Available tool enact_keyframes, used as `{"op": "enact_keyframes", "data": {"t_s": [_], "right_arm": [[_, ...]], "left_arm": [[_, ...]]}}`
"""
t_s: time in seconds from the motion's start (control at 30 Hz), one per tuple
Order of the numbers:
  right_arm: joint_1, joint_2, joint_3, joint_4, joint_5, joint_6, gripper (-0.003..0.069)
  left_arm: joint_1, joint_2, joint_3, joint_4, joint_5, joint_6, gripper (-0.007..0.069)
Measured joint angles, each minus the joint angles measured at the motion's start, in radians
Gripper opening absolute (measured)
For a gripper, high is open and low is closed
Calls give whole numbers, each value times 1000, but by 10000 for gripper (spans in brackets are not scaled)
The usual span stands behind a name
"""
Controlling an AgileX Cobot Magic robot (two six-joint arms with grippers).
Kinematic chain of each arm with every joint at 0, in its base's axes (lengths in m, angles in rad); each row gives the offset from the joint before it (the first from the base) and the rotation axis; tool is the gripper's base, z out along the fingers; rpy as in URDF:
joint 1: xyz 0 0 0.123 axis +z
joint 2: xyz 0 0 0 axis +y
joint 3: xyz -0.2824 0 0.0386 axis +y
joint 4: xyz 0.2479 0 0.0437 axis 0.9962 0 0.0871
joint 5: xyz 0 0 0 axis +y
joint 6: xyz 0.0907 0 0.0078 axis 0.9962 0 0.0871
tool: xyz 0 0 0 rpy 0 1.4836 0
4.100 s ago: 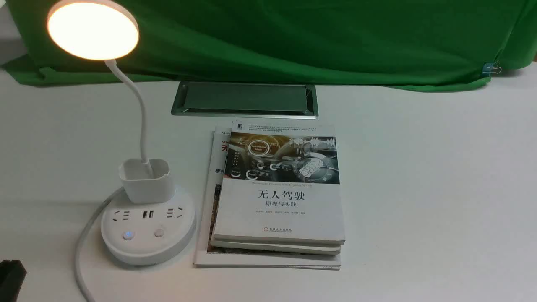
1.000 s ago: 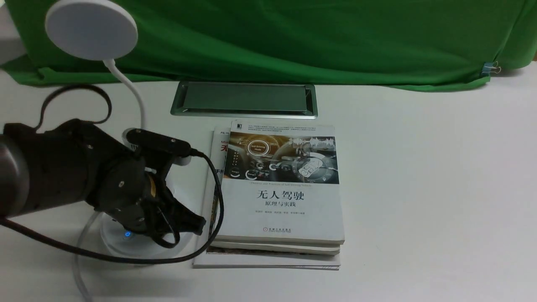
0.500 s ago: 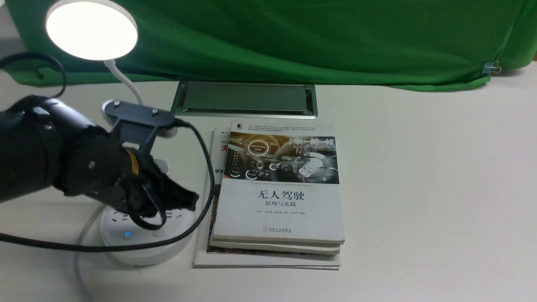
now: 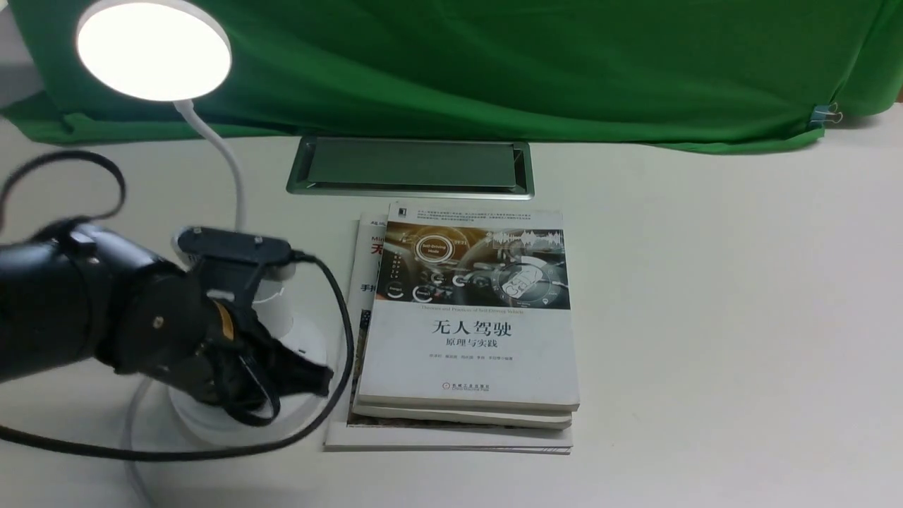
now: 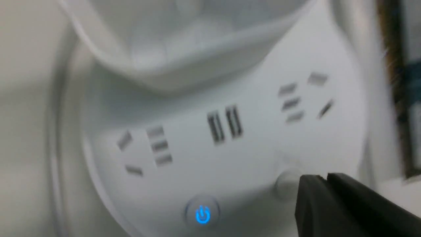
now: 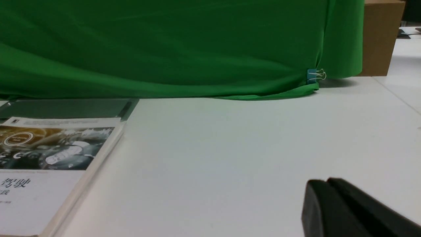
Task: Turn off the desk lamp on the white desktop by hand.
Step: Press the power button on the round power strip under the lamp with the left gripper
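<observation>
The desk lamp stands at the left of the white desktop point(image 4: 705, 317). Its disc head point(image 4: 154, 49) is lit bright white. My left gripper point(image 4: 321, 377), black with trailing cables, is shut and low over the lamp's round base point(image 4: 201, 422), hiding both buttons in the front view. The left wrist view shows the base point(image 5: 230, 154) with its glowing blue power button point(image 5: 202, 214). There my shut left gripper point(image 5: 324, 179) sits at the edge of the plain round button point(image 5: 285, 184). My right gripper point(image 6: 324, 184) is shut and empty over bare desktop point(image 6: 230, 148).
A stack of books point(image 4: 469, 331) lies right beside the lamp base. The silver-framed cable hatch point(image 4: 409, 166) is behind the books. A green cloth point(image 4: 494, 63) closes off the back, held with a clip point(image 4: 822, 115). A cardboard box point(image 6: 381, 36) stands far right.
The lamp was lit warm, went dark one second ago with my left gripper on the base, then came on white. The gripper rose and has come down on the base again.
</observation>
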Motion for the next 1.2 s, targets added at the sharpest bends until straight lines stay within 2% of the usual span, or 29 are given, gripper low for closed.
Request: {"op": "enact_keyframes", "data": {"t_s": [0.17, 0.43, 0.97, 1.2], "right_arm": [[0, 0, 0, 0, 0, 0, 36], [0, 0, 0, 0, -1, 0, 36], [0, 0, 0, 0, -1, 0, 36], [0, 0, 0, 0, -2, 0, 36]], "left_arm": [[0, -24, -14, 21, -16, -12, 19], [0, 84, 25, 2, -46, -18, 19], [0, 17, 7, 36, -15, -40, 19], [0, 83, 24, -1, -61, -39, 19]]}}
